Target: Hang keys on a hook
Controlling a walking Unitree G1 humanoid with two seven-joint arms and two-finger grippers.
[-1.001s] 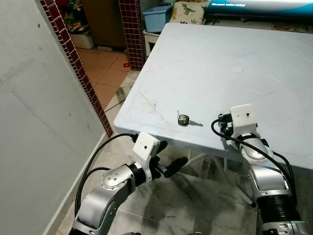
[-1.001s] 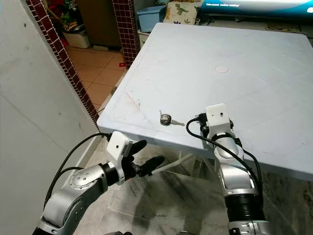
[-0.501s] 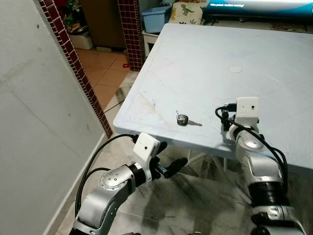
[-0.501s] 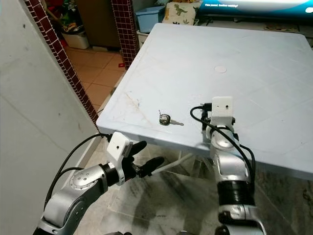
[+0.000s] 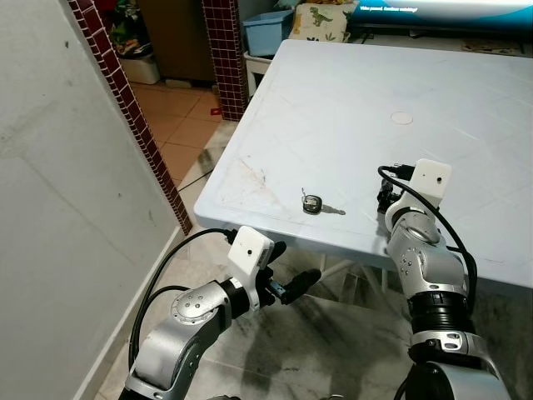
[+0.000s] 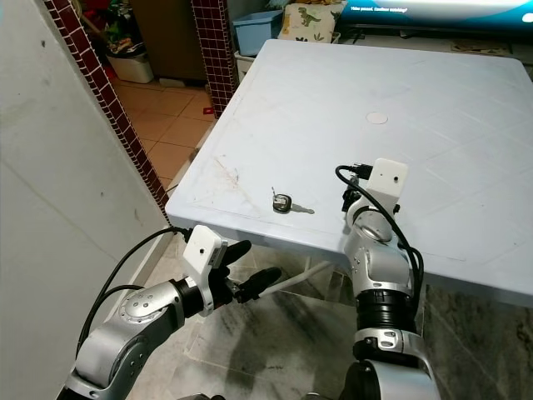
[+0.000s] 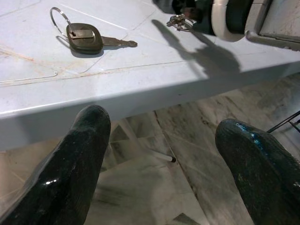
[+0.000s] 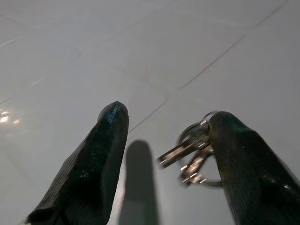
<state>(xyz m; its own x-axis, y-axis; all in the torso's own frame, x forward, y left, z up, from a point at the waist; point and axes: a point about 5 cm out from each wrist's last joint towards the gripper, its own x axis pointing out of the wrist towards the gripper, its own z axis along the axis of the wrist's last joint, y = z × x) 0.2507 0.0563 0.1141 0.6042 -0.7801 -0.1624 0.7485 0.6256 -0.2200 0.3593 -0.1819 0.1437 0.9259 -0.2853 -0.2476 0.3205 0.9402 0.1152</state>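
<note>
Keys: a bunch of keys (image 8: 194,154) lies on the white table (image 5: 350,108) right at the right gripper (image 8: 166,150), touching the inner face of one black finger (image 8: 243,159); the other finger (image 8: 93,159) stands apart across the gap. Fingers are spread, nothing clamped yet. Bunch sits off-centre in the gap, hard against one finger, blades pointing toward the other.

Right arm is up on the table near its front edge, wrist bent down toward the surface.

Separate single key (image 5: 314,203) with a black head and ring lies flat on the table between the two arms, near the front edge; its blade points toward the right arm. Left wrist view shows the same key (image 7: 86,37) above and beyond the edge.

Left gripper (image 5: 287,279) is held in front of the table edge, fingers wide apart, holding nothing. It is nearer the single key but off the table; right gripper is the one at the bunch.

Judgement: closing the right fingers should catch the bunch, though it may slide rather than seat. No hook in sight.
</note>
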